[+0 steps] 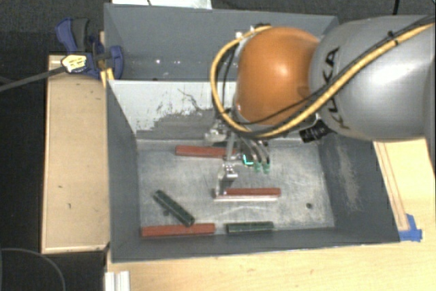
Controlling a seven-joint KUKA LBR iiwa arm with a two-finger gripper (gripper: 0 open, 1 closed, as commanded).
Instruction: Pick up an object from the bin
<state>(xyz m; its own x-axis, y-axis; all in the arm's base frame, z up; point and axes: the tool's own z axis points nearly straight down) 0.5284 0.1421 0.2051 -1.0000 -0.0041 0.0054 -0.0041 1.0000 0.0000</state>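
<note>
My gripper hangs low in the middle of the bin, beneath the arm's orange cover. Its tip stands at the left end of a red-brown bar that lies flat, pointing right, on the bin floor. Whether it touches the bar I cannot tell. A second red-brown bar lies just behind and to the left, its right end hidden by the gripper.
A dark green bar lies tilted at the front left. Along the front wall rest a long red-brown bar and a short dark green bar. The arm covers the bin's back right.
</note>
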